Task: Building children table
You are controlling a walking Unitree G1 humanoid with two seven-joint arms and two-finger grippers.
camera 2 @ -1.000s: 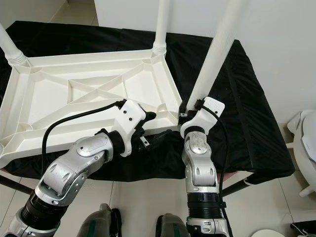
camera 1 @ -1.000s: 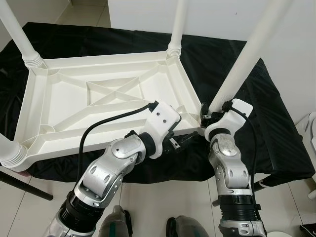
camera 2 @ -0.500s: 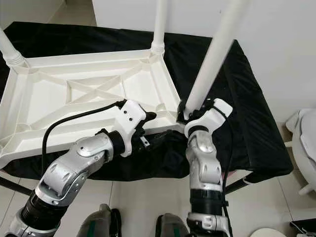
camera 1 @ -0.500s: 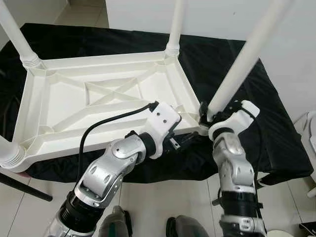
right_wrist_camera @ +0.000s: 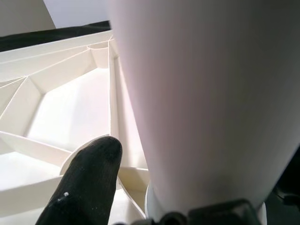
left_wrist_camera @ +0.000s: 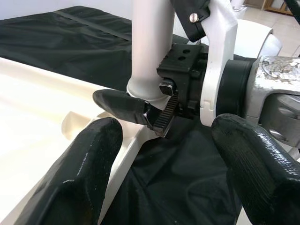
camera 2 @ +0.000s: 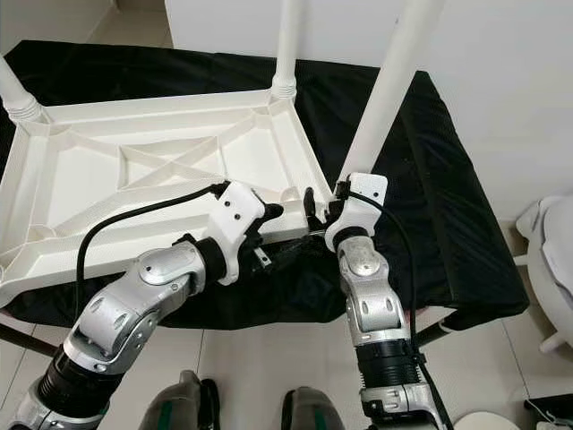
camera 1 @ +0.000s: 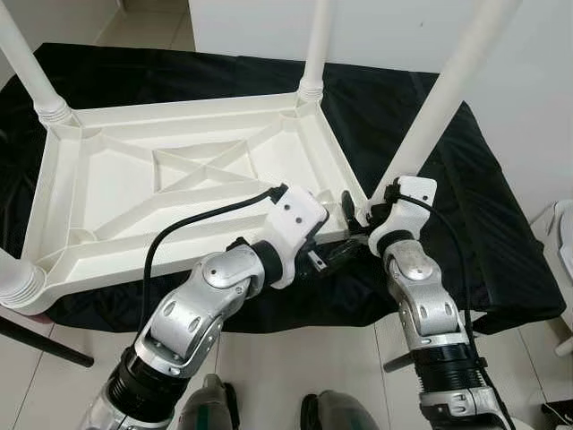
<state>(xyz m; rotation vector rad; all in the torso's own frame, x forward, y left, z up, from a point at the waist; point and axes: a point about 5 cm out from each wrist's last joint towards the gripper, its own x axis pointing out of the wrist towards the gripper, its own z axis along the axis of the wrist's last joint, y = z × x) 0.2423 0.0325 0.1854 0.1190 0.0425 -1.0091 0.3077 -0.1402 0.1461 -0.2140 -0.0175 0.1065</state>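
A white plastic children's table (camera 1: pixel 179 179) lies upside down on a black cloth. Legs stand at its far left corner (camera 1: pixel 27 63), its far right corner (camera 1: pixel 315 45) and its near left corner (camera 1: pixel 13 278). A fourth white leg (camera 1: pixel 439 107) leans up to the right from the near right corner, and my right gripper (camera 1: pixel 363 213) is open at its base. In the right wrist view that leg (right_wrist_camera: pixel 201 93) stands beside one finger (right_wrist_camera: pixel 89 178). My left gripper (camera 1: pixel 333 253) is open just below that corner, its fingers (left_wrist_camera: pixel 84 173) apart with nothing between them.
The black cloth (camera 1: pixel 483 224) covers a low stand whose near edge runs just behind my arms. A white wall rises behind it. Tiled floor, a black frame bar (camera 1: pixel 45 345) and my feet lie below. A white object (camera 2: pixel 555 260) stands at the far right.
My right wrist has moved left, bringing the leg's base closer to the table's near right corner. The left arm has not moved.
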